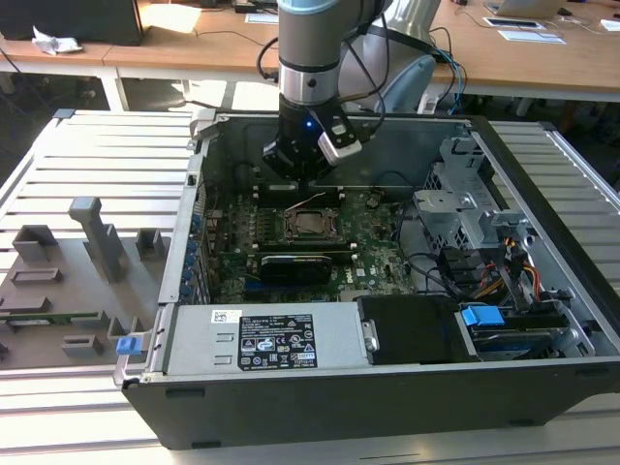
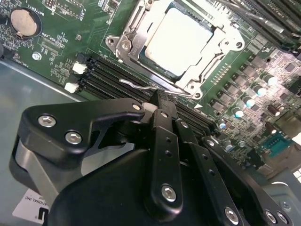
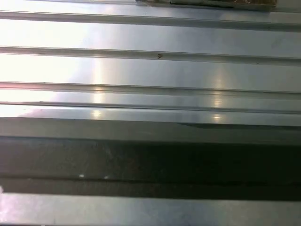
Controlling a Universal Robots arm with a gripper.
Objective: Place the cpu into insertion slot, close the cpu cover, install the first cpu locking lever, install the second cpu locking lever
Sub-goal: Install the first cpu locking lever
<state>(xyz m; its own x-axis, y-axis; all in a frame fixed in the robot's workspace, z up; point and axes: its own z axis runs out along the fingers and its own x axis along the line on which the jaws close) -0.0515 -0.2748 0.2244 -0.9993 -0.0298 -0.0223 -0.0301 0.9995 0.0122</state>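
The cpu lies silver top up in the insertion slot on the green motherboard, and the cpu cover is folded down flat around it. One thin wire locking lever stands free beside the socket, and its hooked end meets my fingertips. My gripper is shut; I cannot tell whether it pinches the lever or only touches it. In the exterior view the gripper hangs inside the open case just behind the cpu, with the lever angled up toward it.
Long black memory slots run beside the socket under my fingers. A black card lies in front of the socket, with the power supply nearer still. A drive cage and cables fill the exterior view's right. Grey fixtures stand outside on the ribbed table.
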